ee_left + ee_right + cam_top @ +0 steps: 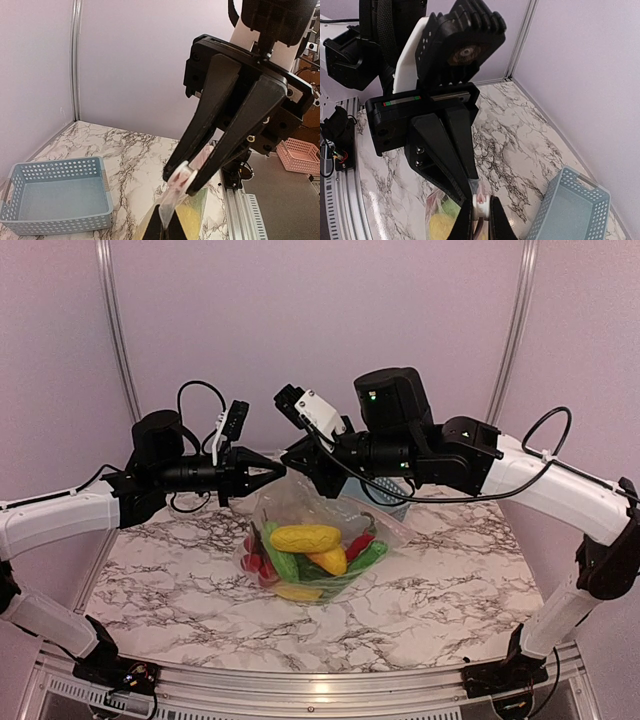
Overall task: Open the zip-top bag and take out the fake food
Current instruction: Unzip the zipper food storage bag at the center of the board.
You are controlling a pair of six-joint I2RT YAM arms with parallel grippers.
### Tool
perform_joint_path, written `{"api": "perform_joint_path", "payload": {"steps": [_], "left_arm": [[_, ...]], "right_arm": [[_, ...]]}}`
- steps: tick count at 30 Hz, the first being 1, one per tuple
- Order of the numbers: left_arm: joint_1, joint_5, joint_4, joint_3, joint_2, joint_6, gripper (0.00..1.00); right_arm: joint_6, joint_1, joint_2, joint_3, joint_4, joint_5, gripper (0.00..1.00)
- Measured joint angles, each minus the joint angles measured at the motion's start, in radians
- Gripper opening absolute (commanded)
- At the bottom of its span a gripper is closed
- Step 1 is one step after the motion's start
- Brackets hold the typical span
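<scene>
The clear zip-top bag (296, 502) hangs above the marble table, held up by its top edge between both grippers. Inside it the fake food (308, 538) sags low: yellow corn, green pieces, red fruits. My left gripper (281, 472) is shut on a thin corner of the bag's plastic (172, 200), and its fingertips (161, 226) show at the bottom of the left wrist view. My right gripper (292, 462) is shut on the white zip slider (481, 206) at the bag's top. The two grippers' tips nearly touch.
A blue-grey lattice basket (388, 496) stands empty on the table behind the bag, to its right; it also shows in the wrist views (55, 200) (572, 205). A metal rail (240, 210) runs along the table's edge.
</scene>
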Motion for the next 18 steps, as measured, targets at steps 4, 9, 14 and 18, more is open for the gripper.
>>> {"api": "perform_joint_path", "payload": {"steps": [4, 9, 14, 18], "left_arm": [[0.002, 0.017, 0.001, 0.0, 0.0, -0.006, 0.0], [0.007, 0.047, 0.0, 0.0, 0.0, -0.001, 0.11], [0.03, 0.045, -0.016, 0.008, -0.008, 0.03, 0.32], [0.042, 0.035, -0.056, 0.024, -0.021, 0.074, 0.34]], "right_arm": [[0.0, 0.0, 0.0, 0.0, 0.0, 0.0, 0.06], [-0.001, 0.0, 0.001, 0.013, -0.015, -0.015, 0.05], [-0.002, -0.001, 0.005, 0.05, -0.07, -0.018, 0.04], [-0.005, -0.001, 0.009, 0.064, -0.094, -0.018, 0.03]]}}
